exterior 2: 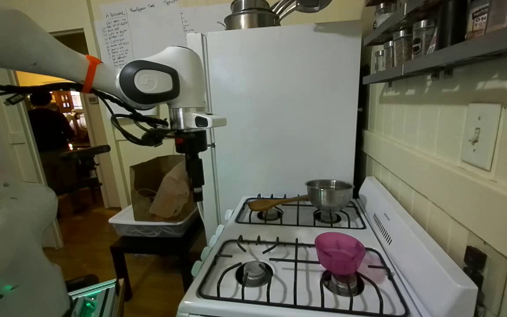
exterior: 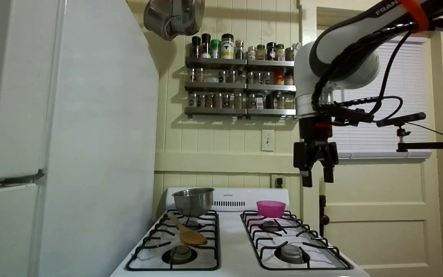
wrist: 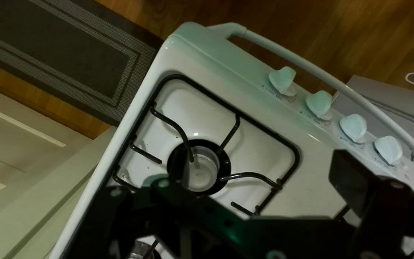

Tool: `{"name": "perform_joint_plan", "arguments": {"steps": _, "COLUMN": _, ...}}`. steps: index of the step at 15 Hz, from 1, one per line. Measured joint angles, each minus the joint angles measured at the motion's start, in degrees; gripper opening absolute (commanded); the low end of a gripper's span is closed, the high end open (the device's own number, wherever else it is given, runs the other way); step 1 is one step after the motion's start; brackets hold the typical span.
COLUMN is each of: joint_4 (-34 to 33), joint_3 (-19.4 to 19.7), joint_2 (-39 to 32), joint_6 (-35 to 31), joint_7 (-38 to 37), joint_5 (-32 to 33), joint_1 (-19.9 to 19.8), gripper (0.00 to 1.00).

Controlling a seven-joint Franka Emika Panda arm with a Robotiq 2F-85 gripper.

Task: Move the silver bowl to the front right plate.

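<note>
The silver bowl [exterior: 194, 202] stands on the back left burner in both exterior views [exterior 2: 329, 197], away from my gripper. It is out of the wrist view. The front right plate [exterior: 292, 252] is a bare burner with a pale grey cap; it also shows in an exterior view [exterior 2: 254, 274] and, partly behind a finger, in the wrist view [wrist: 205, 172]. My gripper [exterior: 317, 179] hangs pointing down, high above the right side of the stove. Its fingers are apart with nothing between them in the wrist view [wrist: 264, 172]. It also shows in an exterior view [exterior 2: 198, 196].
A wooden spoon [exterior: 191, 235] lies across the left grate, its handle reaching to the silver bowl. A pink bowl [exterior 2: 340, 253] sits on the back right burner. The refrigerator [exterior: 102, 127] stands left of the stove. Spice shelves [exterior: 240, 87] hang above the back.
</note>
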State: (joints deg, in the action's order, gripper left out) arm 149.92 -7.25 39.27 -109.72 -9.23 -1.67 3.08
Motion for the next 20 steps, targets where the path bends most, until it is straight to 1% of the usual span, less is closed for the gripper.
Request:
{"name": "perform_joint_plan", "arguments": {"steps": 3, "joint_4": -0.69, "joint_3": 0.13, "joint_2": -0.51, "joint_6": -0.06, "joint_7": -1.69, "joint_5": 0.0, "joint_1": -0.7, "gripper": 1.0}}
{"name": "perform_joint_plan", "arguments": {"steps": 5, "joint_4": -3.29, "joint_3": 0.89, "joint_2": -2.37, "joint_6": -0.41, "joint_7": -4.92, "joint_5": 0.0, "joint_1": -2.91, "gripper": 1.0}}
{"name": "perform_joint_plan", "arguments": {"steps": 8, "joint_4": -9.08, "joint_3": 2.52, "joint_2": -7.56, "joint_6": -1.91, "joint_7": -9.18, "joint_5": -0.02, "joint_1": -6.73, "gripper": 1.0}}
{"name": "perform_joint_plan", "arguments": {"steps": 11, "joint_4": -15.17, "joint_3": 3.87, "joint_2": -14.31, "joint_6": -4.36, "joint_7": -12.92, "joint_5": -0.13, "joint_1": -8.9, "gripper": 1.0}}
{"name": "perform_joint_plan", "arguments": {"steps": 14, "joint_4": -22.59, "joint_3": 4.08, "joint_2": -22.38, "joint_6": -6.17, "joint_7": -16.97, "joint_5": -0.08, "joint_1": -9.45, "gripper": 1.0}}
{"name": "perform_joint_plan", "arguments": {"steps": 16, "joint_4": -29.38, "joint_3": 3.6, "joint_2": -28.61, "joint_6": -6.25, "joint_7": -20.71, "joint_5": 0.07, "joint_1": -9.44, "gripper": 1.0}}
{"name": "perform_joint_plan", "arguments": {"steps": 20, "joint_4": -43.15, "joint_3": 3.27, "joint_2": -40.55, "joint_6": -5.74, "joint_7": -27.86, "joint_5": 1.31, "joint_1": -7.52, "gripper": 1.0}}
